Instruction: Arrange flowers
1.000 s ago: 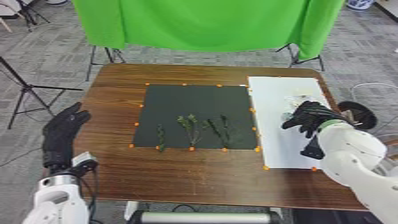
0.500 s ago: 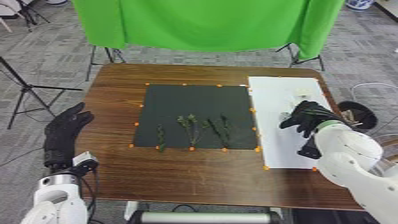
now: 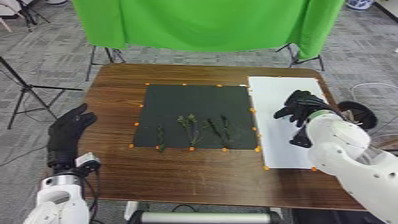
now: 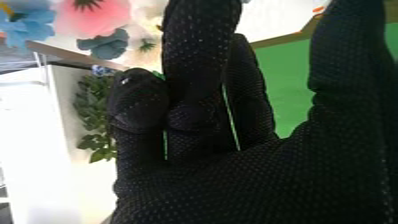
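From here, the right hand (image 3: 305,102) hovers above the white sheet (image 3: 282,155) on the brown worktop (image 3: 178,175). Its fingers stretch out, with some bend, and its thumb stands wide of them; I can't tell that it has hold of anything. Compared with a moment ago, it has moved farther from the robot, and the pale blooms seen near its fingers are now hidden in the head view. The right wrist view shows a pink flower (image 4: 89,17), a blue flower (image 4: 27,22) and cream ones beyond the fingers. Green sprigs (image 3: 191,131) lie along the near part of the black mat (image 3: 182,100). The left hand (image 3: 67,135), fingers relaxed and open, has shifted slightly toward the worktop.
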Available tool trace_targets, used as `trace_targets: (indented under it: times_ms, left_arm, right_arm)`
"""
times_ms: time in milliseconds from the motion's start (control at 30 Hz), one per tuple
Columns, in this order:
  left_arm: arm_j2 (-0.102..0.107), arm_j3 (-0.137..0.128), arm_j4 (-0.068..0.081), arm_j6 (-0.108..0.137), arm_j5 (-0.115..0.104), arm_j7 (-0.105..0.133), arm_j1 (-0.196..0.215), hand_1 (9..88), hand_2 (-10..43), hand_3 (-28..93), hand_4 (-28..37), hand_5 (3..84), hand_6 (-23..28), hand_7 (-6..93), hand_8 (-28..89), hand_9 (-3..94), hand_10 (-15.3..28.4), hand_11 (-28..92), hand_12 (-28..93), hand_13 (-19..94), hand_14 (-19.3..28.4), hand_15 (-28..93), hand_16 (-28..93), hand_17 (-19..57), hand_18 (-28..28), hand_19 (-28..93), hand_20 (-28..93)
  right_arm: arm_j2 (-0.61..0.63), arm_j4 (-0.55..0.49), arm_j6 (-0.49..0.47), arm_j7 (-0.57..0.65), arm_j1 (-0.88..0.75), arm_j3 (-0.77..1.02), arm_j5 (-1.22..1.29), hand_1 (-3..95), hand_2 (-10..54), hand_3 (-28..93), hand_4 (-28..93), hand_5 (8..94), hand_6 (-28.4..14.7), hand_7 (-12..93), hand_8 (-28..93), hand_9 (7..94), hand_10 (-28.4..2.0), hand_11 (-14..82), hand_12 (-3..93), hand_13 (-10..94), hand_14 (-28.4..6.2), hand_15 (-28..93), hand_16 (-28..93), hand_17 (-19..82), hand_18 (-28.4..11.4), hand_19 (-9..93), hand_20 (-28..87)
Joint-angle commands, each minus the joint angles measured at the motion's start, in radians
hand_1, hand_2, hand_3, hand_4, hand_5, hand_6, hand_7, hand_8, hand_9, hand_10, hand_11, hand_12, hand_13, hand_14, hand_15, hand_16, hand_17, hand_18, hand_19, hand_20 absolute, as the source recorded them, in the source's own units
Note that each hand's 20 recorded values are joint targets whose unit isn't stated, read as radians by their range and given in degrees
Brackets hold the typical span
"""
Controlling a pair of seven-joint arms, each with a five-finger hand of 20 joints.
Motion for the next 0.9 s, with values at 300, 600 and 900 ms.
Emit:
trace_targets:
  times_ms: [300, 600, 900]
  left_arm:
    - [-0.010, -0.011, 0.003, -0.014, 0.004, -0.025, 0.006, 28.5, -7.1, 75, -21.5, 49.8, 1.3, 17.5, -8, 51.4, 13.4, 23, 13, 43, 16.3, 25, -3, 13.0, 10.7, 5, 21]
    - [0.054, -0.078, 0.034, -0.002, 0.020, -0.049, 0.005, 28.6, -6.8, 75, -21.5, 50.4, 1.2, 17.7, -8, 52.2, 13.5, 23, 13, 44, 16.4, 26, -3, 13.1, 10.7, 5, 21]
    - [0.049, -0.126, 0.042, 0.037, -0.006, -0.054, 0.040, 28.4, -6.9, 75, -21.7, 50.7, 1.3, 17.9, -9, 52.6, 13.5, 23, 13, 45, 16.4, 26, -3, 13.4, 10.4, 5, 21]
  right_arm:
    - [-0.003, 0.068, 0.204, -0.029, -0.063, -0.094, -0.116, 47.3, -9.5, 68, -17, 63.1, 0.1, 15, -9, 67.5, -13.9, 12.1, 14.9, 90, -4.1, 45, 28, 63, -9.8, 90, 30]
    - [0.012, 0.027, 0.437, -0.115, 0.050, -0.192, -0.154, 62.4, -9.5, 62, -19, 79.5, -0.6, 21, 5, 88.3, -11.8, 5.9, 31.2, 94, -1.9, 48, 31, 66, -9.0, 91, 36]
    - [-0.085, 0.013, 0.418, -0.253, 0.487, -0.467, -0.066, 62.1, -9.5, 62, -19, 80.7, -0.3, 21, 5, 89.2, -12.6, 5.3, 31.6, 94, -1.8, 48, 32, 66, -9.0, 92, 37]
